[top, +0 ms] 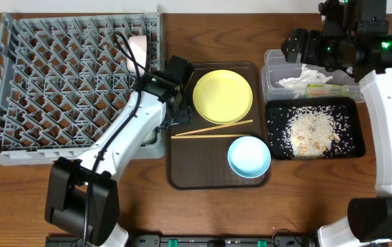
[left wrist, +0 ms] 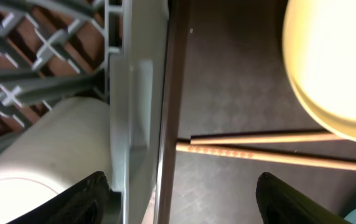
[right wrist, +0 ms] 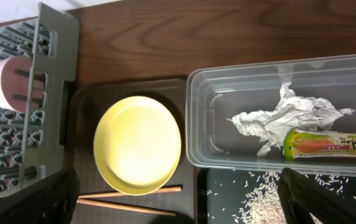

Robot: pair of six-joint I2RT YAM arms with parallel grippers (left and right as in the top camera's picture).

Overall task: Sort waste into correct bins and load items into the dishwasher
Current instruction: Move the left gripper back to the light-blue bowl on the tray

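left hand (left wrist: 181, 186): open wide and gripping nothing. Its 2 dark fingers (left wrist: 91, 199) stand either side of the seam where rack wall meets tray rim, and no contact shows.
likely reason: judging by its place, it hangs beside the next dishes to load, with the thin wooden chopsticks (left wrist: 271, 146) lying just ahead of the fingers.
thin wooden chopsticks: 2 sticks lie almost side by side and flat on the brown serving tray (top: 182, 175), centre of the overhead frame. They sit between the plate and the blue bowl.
round yellow-green plate (top: 223, 96): flat on the upper part of the brown tray, not yet racked.
light-blue bowl (top: 249, 156): upright at the tray's lower right.
large grey plastic dish rack (top: 52, 89): fills the upper left of the overhead frame. 2 white round vessels lie among its pegs near the right wall; cups or bowls, I cannot tell.
right hand (right wrist: 178, 186): spread fully and empty, held above the bins at the upper right of the overhead frame.
clear rectangular plastic tub (right wrist: 196, 124): holds the crumpled white tissue (right wrist: 284, 115) and the green-and-orange snack wrapper (right wrist: 327, 143), so dry waste looks sorted.
shallow black rectangular tray (top: 357, 147): sits just below the tub and carries the loose whitish rice (top: 312, 130).
wooden surface (top: 203, 41): carries everything.
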